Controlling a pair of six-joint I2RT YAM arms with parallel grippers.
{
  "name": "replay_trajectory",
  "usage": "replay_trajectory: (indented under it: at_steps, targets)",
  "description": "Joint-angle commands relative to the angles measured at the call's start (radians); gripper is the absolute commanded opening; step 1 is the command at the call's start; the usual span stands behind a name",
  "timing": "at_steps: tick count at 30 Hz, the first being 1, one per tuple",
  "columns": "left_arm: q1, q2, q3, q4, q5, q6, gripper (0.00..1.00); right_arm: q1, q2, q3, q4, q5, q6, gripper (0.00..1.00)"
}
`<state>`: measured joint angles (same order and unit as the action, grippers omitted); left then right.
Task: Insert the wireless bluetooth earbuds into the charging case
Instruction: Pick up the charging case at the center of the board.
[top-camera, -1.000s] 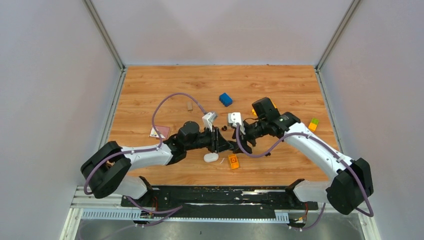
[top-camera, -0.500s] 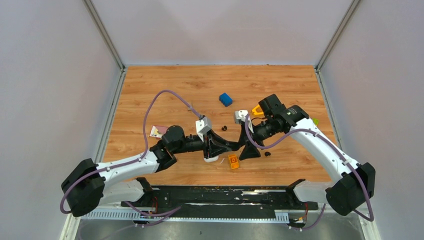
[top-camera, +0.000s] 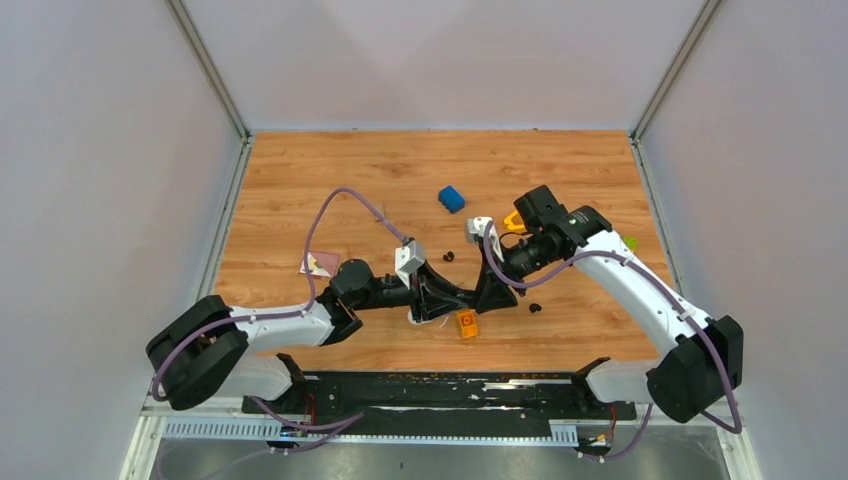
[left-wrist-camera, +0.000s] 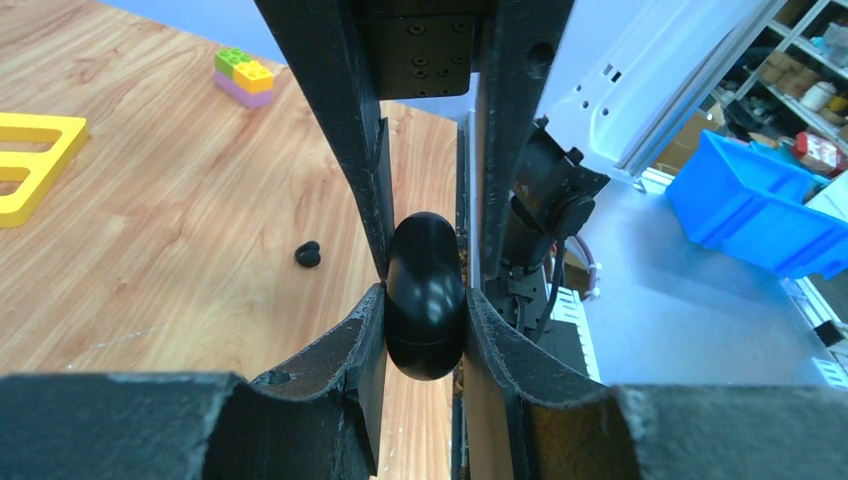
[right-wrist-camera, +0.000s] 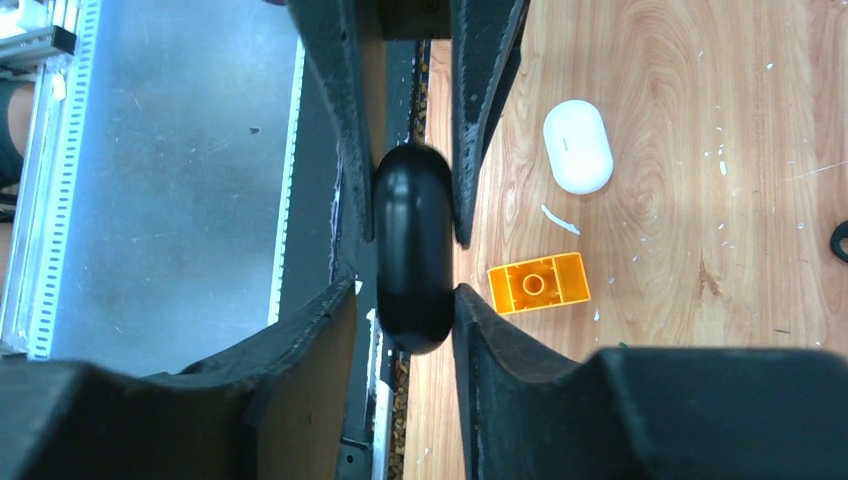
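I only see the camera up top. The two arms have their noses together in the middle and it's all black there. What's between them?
Observer: The left wrist camera shows a black oval thing pinched between the fingers of the left gripper.
Operator: Is the other arm grabbing it too?
Observer: The right gripper has one finger on each side of it, very close. I can't tell whether they squeeze.
Operator: And the white bit peeking out under the arm?
Observer: The right wrist camera shows it whole: a smooth white oval case, looking shut, lying on the table near an orange block, not touching it.
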<state>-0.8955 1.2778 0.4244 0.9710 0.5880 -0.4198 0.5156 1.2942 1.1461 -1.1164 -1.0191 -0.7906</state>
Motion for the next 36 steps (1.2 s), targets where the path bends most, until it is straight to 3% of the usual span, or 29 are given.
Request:
replay_trajectory:
  at_steps: [1,3,6,13,18,27,36]
  targets:
    - [0.0,0.04,-0.004,0.174,0.006,-0.047,0.18,0.003,0.021,0.072,0.008,-0.028,0.02,0.37]
    - [0.0,0.054,-0.002,0.186,-0.004,-0.054,0.22,0.003,0.025,0.088,0.007,-0.019,0.022,0.32]
    - [0.0,0.077,0.021,0.105,-0.034,-0.054,0.38,0.003,0.018,0.117,0.007,0.022,0.023,0.26]
    - [-0.005,0.063,-0.019,0.128,-0.071,-0.035,0.49,0.033,-0.013,0.167,-0.04,0.125,-0.028,0.21]
    - [-0.009,0.05,-0.016,0.132,-0.053,-0.03,0.48,0.07,-0.007,0.157,-0.051,0.183,-0.043,0.21]
    - [-0.013,0.039,-0.008,0.108,-0.031,-0.017,0.35,0.095,0.013,0.185,-0.074,0.232,-0.056,0.21]
    - [-0.016,0.04,-0.01,0.127,-0.032,-0.022,0.4,0.102,0.027,0.178,-0.063,0.222,-0.037,0.21]
